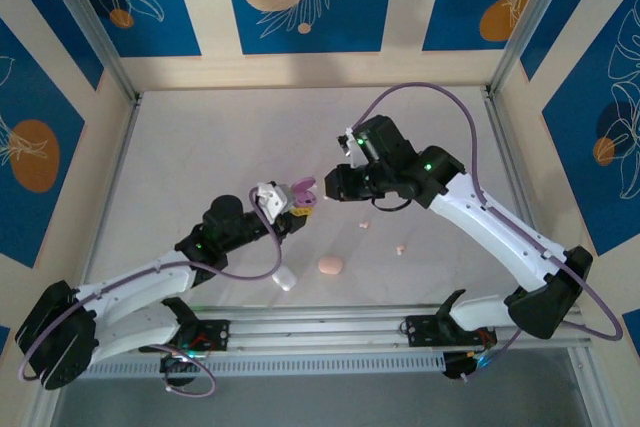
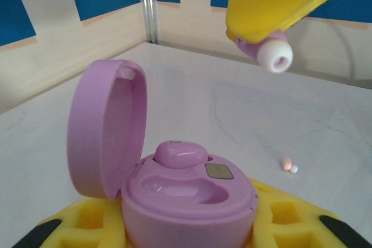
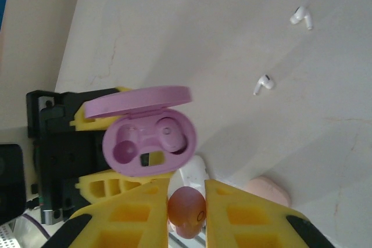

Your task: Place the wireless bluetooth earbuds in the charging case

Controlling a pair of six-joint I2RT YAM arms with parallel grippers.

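I'm holding the second lilac earbud (image 2: 268, 50) just beside the open lilac charging case (image 2: 186, 201), mid-frame.
My left gripper (image 1: 280, 205) is clamping the case, one bud (image 2: 180, 154) already sitting inside; my right gripper (image 3: 186, 201) is pinching the other, its socket (image 2: 192, 189) lying empty. Pink buds (image 1: 365, 224) and white buds (image 3: 263, 83) are waiting loose.

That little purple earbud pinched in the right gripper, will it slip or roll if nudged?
Probably slippery: the purple earbud is glossy and rounded, and the right gripper pinches little of it. It looks tiny, so it is likely very light. Released off-centre, it would probably roll off the purple case rather than seat itself.
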